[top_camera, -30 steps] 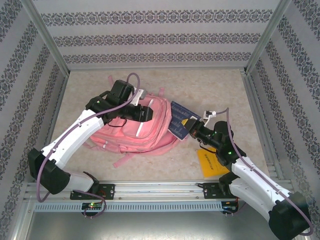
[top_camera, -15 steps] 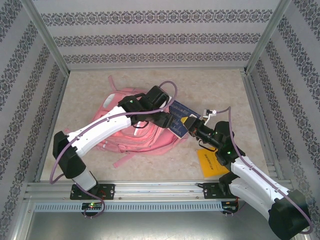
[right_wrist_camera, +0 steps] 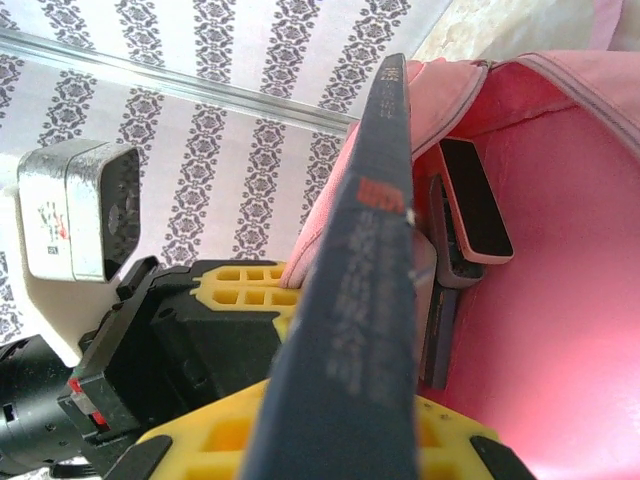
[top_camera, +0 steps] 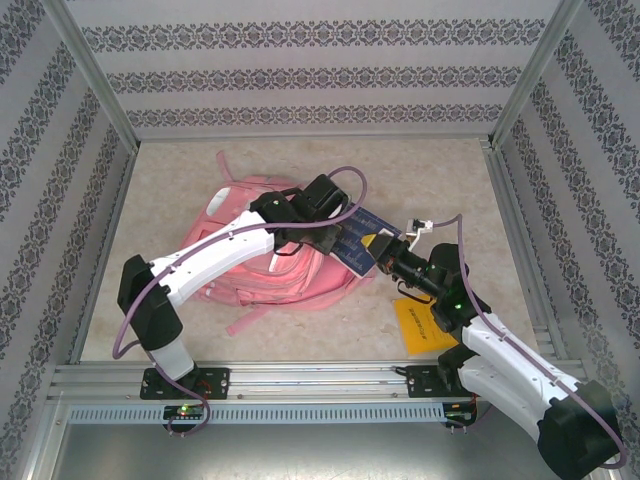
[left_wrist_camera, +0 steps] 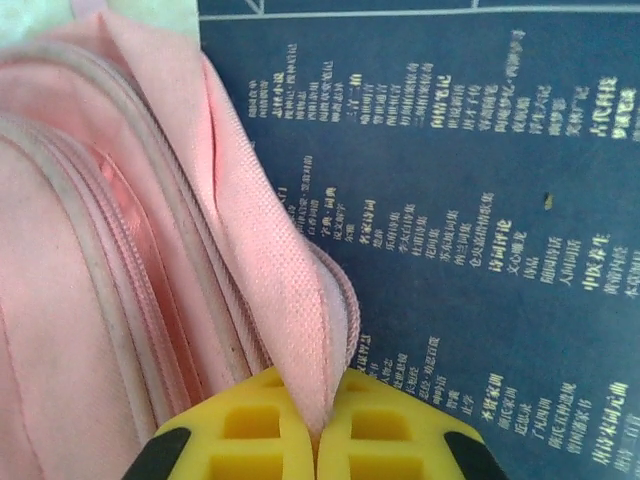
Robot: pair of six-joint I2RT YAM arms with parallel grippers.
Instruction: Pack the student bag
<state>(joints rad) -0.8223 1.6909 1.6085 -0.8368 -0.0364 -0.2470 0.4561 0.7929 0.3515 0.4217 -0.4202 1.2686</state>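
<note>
Where the large pink fabric backpack [top_camera: 305, 287] lies on the beige bench [top_camera: 200, 170], the left gripper [left_wrist_camera: 318, 425] is pinched closed on the fabric rim of its opening. The right gripper [right_wrist_camera: 340, 410] clamps a thin dark blue book [right_wrist_camera: 378, 240], held edge-up at that opening.

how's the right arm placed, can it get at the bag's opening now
Probably yes: the left jaws pinch the bag edge open, and the right arm has its book at the open mouth.

Book [top_camera: 362, 226] right of student bag [top_camera: 235, 200], touching
</note>
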